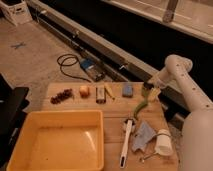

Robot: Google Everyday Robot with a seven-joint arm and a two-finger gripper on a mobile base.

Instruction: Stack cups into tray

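Hovering at the table's (112,107) far right edge, gripper (148,91) has jaws released, likely set for a pick; white cup (163,143) lies tipped at near right corner, well apart from the near-left tray (60,113).

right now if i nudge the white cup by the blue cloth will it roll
The white cup seems to lie on its side near the table's edge, so a nudge would probably roll it, perhaps off. It looks like thin plastic, so likely light. The gripper is apart from it, at the far edge beside the blue block.
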